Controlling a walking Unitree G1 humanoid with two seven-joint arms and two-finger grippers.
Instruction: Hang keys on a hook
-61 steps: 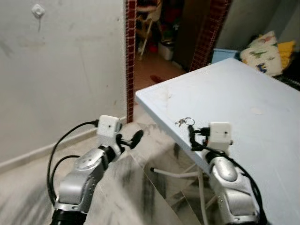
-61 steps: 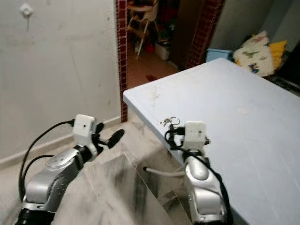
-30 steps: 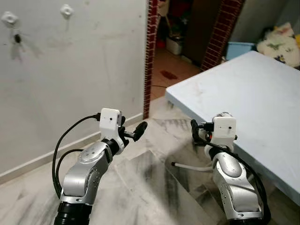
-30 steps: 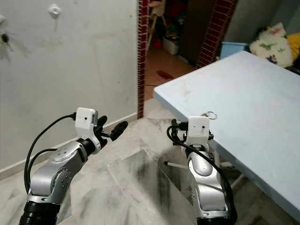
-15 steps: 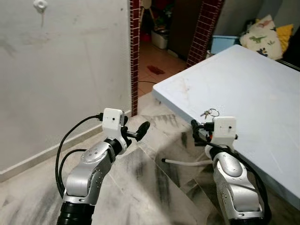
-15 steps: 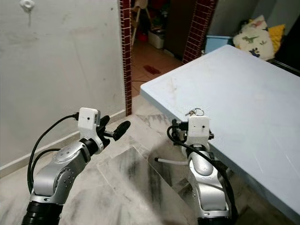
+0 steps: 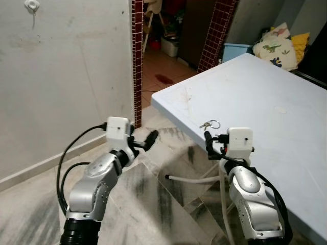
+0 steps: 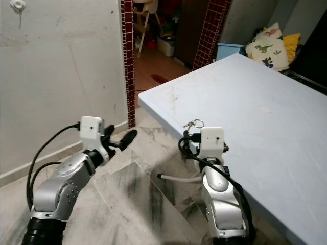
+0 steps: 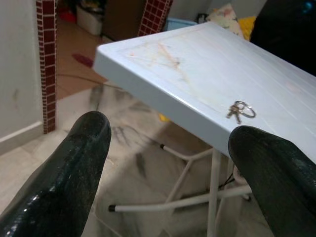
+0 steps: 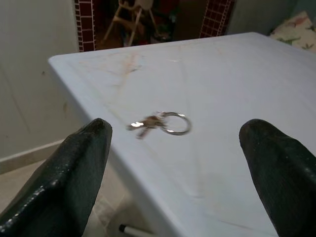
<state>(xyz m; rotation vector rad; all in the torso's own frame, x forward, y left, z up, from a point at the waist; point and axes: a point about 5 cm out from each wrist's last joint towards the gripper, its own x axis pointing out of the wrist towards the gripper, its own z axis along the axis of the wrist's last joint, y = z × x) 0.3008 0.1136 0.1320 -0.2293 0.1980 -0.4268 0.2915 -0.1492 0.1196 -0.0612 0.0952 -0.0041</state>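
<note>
Right tool (image 10: pixel 175 163) raised at near edge of pale blue plastic worktop (image 7: pixel 286 127), black fingers (image 10: pixel 79 173) spread wide, nothing between them. Small bunch of metal keys on a silver ring (image 10: pixel 160 122) lying flat on worktop close to that edge, just ahead of right tool, not touched. Keys also seen from head view (image 7: pixel 209 124), just beyond white wrist camera block (image 7: pixel 239 141).

Left tool (image 9: pixel 173 182) held out over grey-streaked marble floor (image 7: pixel 153 204), off to the left of worktop corner, fingers (image 9: pixel 74 168) wide apart, empty. Keys visible past tip of right-hand finger in the distance (image 9: pixel 240 110), well apart from left tool.

White wall hook (image 7: pixel 31 5) high on grey plaster wall (image 7: pixel 66 76), upper left, far from keys; something thin hanging below it, probably a cord, too small to be sure. Red-brown tiled doorway pillars (image 7: pixel 136 56) behind worktop, cluttered room beyond. Dinosaur-print cushion (image 7: pixel 273 47) past far end of worktop. White tube legs (image 9: pixel 197 192) under worktop.
</note>
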